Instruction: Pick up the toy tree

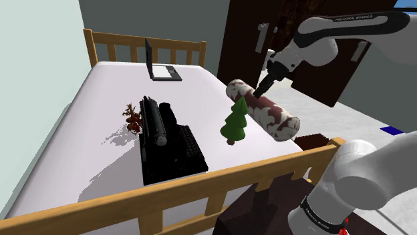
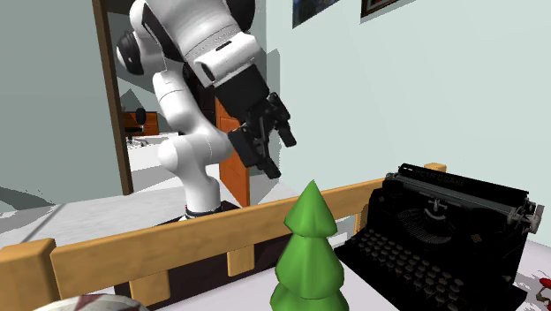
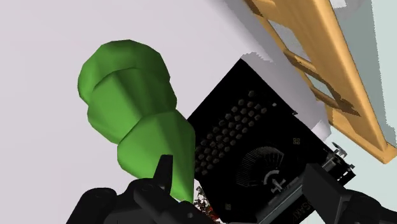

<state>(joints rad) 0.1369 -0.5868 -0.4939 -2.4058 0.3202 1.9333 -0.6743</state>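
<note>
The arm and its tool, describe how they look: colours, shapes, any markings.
The arm is glossy white, built of rounded, tube-like segments with dark joints between them. A black band near its base carries white lettering. The tool is all black: a boxy body ending in two blocky fingers.

We see a green toy tree with a brown trunk, a white bed and its light tan wooden rail. The typewriter is black. The bolster carries a dark red and white blotched pattern. The small figure is reddish brown, the laptop dark grey, the end effector all black on 1 white arm.
</note>
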